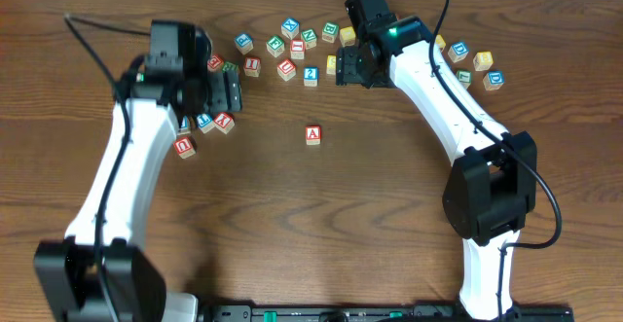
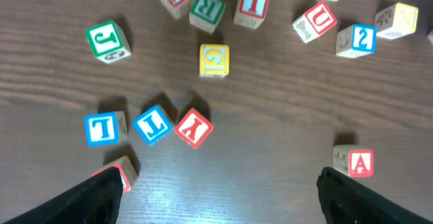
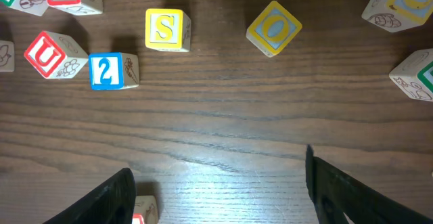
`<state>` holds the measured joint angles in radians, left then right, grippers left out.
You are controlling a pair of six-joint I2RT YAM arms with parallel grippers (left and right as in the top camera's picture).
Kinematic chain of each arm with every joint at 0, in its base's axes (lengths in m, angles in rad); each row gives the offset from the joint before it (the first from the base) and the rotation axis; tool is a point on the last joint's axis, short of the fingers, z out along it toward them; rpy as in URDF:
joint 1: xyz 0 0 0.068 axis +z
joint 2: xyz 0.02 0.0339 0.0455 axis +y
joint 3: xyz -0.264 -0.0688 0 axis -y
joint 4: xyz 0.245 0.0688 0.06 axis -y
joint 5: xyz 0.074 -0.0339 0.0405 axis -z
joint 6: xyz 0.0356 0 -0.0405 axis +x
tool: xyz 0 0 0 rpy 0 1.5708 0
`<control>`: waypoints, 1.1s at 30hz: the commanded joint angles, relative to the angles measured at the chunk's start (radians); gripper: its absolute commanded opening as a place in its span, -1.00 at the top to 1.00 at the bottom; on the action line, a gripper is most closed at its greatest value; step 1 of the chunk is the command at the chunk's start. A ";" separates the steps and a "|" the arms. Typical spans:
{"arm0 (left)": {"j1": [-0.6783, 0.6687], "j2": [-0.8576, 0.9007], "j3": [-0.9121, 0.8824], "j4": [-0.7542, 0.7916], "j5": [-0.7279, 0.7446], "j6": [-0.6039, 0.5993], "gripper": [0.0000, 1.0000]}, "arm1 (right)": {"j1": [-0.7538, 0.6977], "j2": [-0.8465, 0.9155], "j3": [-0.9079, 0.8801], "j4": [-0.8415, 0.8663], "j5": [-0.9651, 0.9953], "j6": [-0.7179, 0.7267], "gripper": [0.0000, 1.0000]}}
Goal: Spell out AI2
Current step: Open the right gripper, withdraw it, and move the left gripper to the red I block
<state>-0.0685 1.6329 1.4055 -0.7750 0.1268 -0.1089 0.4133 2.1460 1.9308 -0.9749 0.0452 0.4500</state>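
The red A block (image 1: 312, 135) stands alone mid-table; in the left wrist view it (image 2: 360, 163) sits just beyond my right fingertip. The red I block (image 1: 252, 65) (image 2: 252, 6) and the blue 2 block (image 1: 311, 74) (image 2: 356, 39) (image 3: 108, 71) lie in the jumble of blocks at the back. My left gripper (image 1: 231, 93) (image 2: 216, 204) is open and empty above the blocks at the left. My right gripper (image 1: 348, 67) (image 3: 220, 197) is open and empty, to the right of the 2 block.
More letter blocks lie around: yellow S (image 3: 167, 29), yellow O (image 3: 273, 28), red U (image 3: 47, 53), yellow G (image 2: 214, 59), green J (image 2: 108, 40), blue L (image 2: 105, 128), blue T (image 2: 152, 124), red Y (image 2: 194, 127). Another group (image 1: 472, 64) sits at the back right.
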 commanded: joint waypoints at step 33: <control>-0.145 0.636 0.490 0.153 -0.243 -0.025 -0.42 | -0.053 -0.001 0.004 -0.171 0.032 -0.097 -0.52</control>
<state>-0.2131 2.2284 1.8717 -0.6277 -0.0898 -0.1143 0.3622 2.1460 1.9308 -1.1431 0.0608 0.3698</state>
